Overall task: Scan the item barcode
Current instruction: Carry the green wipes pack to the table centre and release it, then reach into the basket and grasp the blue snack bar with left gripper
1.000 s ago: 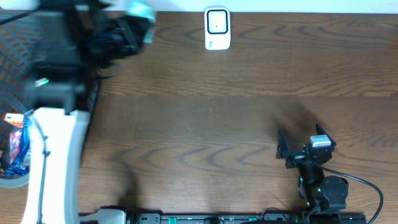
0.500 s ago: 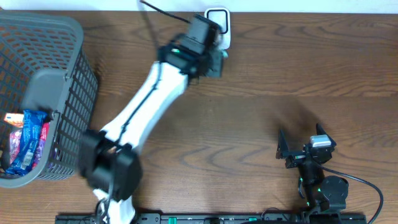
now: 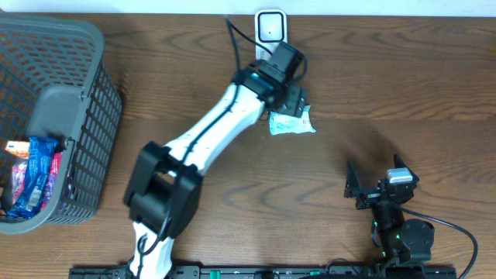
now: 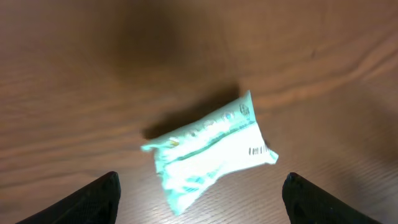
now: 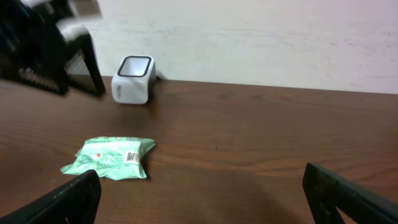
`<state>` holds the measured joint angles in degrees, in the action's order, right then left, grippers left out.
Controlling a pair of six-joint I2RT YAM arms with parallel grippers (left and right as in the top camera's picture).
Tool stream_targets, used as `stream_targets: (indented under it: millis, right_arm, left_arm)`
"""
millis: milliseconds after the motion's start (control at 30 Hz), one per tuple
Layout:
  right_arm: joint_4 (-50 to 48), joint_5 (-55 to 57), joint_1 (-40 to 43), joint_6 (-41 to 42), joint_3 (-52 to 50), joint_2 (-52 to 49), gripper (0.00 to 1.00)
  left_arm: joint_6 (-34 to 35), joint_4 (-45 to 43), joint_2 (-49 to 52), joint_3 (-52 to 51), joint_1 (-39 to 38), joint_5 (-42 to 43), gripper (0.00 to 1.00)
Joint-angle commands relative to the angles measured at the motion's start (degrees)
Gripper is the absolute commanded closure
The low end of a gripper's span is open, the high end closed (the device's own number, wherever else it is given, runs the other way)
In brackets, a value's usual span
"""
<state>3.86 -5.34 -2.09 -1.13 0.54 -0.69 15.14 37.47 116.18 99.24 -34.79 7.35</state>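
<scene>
Two grippers on your screens: how do they stand? — desk

I see the left gripper [image 3: 294, 101] gaping. In its wrist view the fingers [image 4: 93, 199] sit far apart at the lower corners and grip nothing. The right gripper [image 5: 202, 180] is spread wide too and holds nothing; it sits at the near right of the table [image 3: 232, 178]. — me

And the item? — desk

The green-and-white packet [image 3: 291, 124] lies flat on the bare wood, free of both grippers. From overhead I place it just beside the left gripper's tip, on the side nearer me. It is also near the white scanner [image 3: 270, 35], which stands at the far edge with its window showing from above. Packet and scanner are apart, not touching. — me

Can you read the barcode? — desk

I can see a small barcode [image 4: 256, 150] on the packet's pale face, turned upward, close to one sealed end. It is too small for me to read. — me

Anything else out there? — desk

A grey mesh basket [image 3: 85, 101] stands at the far left with some bright wrappers [image 3: 31, 174] in it, well apart from the packet. — me
</scene>
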Motion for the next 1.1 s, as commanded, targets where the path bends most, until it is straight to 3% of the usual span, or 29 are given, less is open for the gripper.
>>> stream_targets:
  millis: [0, 200, 300, 567, 700, 867, 1067]
  right_arm:
    - [0.1, 0.3, 0.5, 0.0, -0.2, 0.3, 0.01]
    - [0.1, 0.3, 0.5, 0.0, -0.2, 0.3, 0.01]
    - [0.1, 0.3, 0.5, 0.0, -0.2, 0.3, 0.01]
    - [0.1, 0.3, 0.5, 0.0, -0.2, 0.3, 0.01]
    - [0.1, 0.3, 0.5, 0.0, -0.2, 0.3, 0.01]
    - [0.1, 0.3, 0.5, 0.0, -0.2, 0.3, 0.01]
    - [0.1, 0.3, 0.5, 0.0, -0.2, 0.3, 0.01]
  left_arm:
    - [-0.5, 0.2, -11.4, 2.2, 6.7, -1.7, 0.17]
    - [-2.6, 1.7, -24.8, 2.2, 23.2, -7.4, 0.17]
    - [-2.7, 3.4, -30.9, 2.1, 37.5, -7.4, 0.17]
    - [-11.8, 13.9, -31.8, 0.7, 61.5, -7.5, 0.17]
    - [-15.1, 17.4, -28.9, -2.5, 66.6, -8.1, 0.16]
    - [-15.4, 20.6, -24.5, -6.9, 68.9, -17.4, 0.16]
    - [-15.6, 19.4, -18.5, -11.0, 69.2, -17.5, 0.16]
